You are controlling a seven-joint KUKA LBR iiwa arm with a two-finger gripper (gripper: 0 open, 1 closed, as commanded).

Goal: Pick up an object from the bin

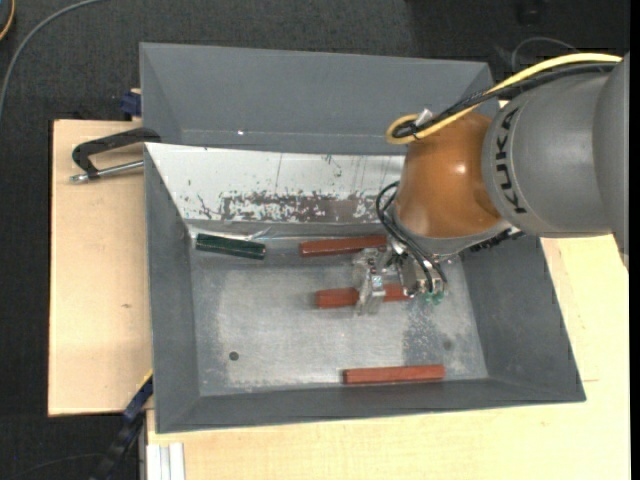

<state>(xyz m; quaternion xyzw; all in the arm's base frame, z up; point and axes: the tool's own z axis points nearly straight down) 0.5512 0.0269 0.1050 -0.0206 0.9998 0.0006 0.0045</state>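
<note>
The pincer [372, 290] is down near the floor of the grey bin [300, 98], right at a short red-brown bar [335, 299] that lies flat in the middle, and it covers the bar's right part. Whether the pincer is open or closed on the bar cannot be told. The arm [560, 158] reaches in from the right, its orange cover [445, 183] above the pincer. A longer red-brown bar [340, 249] lies by the back wall, a dark green bar [230, 246] to its left, another red-brown bar [393, 374] along the front wall
</note>
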